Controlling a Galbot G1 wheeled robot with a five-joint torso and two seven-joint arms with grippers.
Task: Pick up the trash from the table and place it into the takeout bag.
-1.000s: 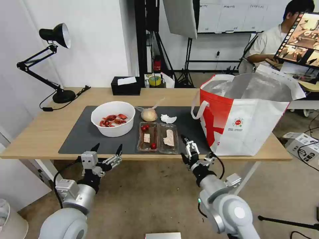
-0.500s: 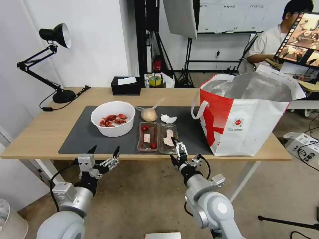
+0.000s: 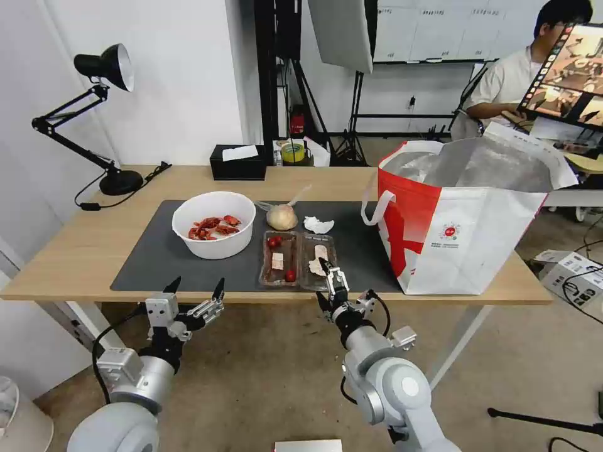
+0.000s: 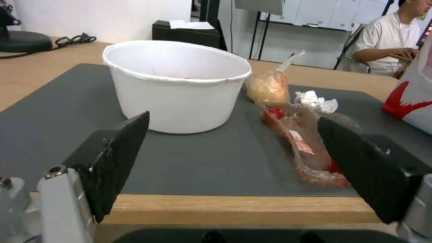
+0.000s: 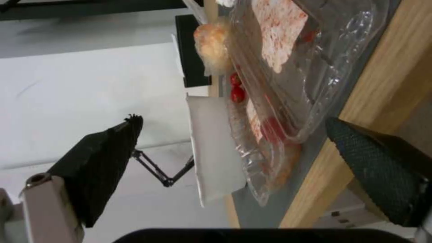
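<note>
Reaching w/ my right gripper (image 3: 325,282), fingers spread wide around the near edge of the clear tray (image 3: 298,259) with the pale slice, nothing gripped. Cherry tomato tray sits on the grey mat (image 3: 157,251) beside the white bowl (image 3: 213,224). Takeout bag (image 3: 461,216) stands at table's right end. Left gripper (image 3: 195,290) hangs released above the table (image 3: 75,251) edge.

a white wall (image 3: 169,75) stands behind a black desk lamp (image 3: 94,113). the floor (image 3: 276,376) is mottled brown. black light stands (image 3: 352,107) and a hanging grey panel (image 3: 342,31) fill the back, with a cardboard box (image 3: 575,276) on the floor at right.
</note>
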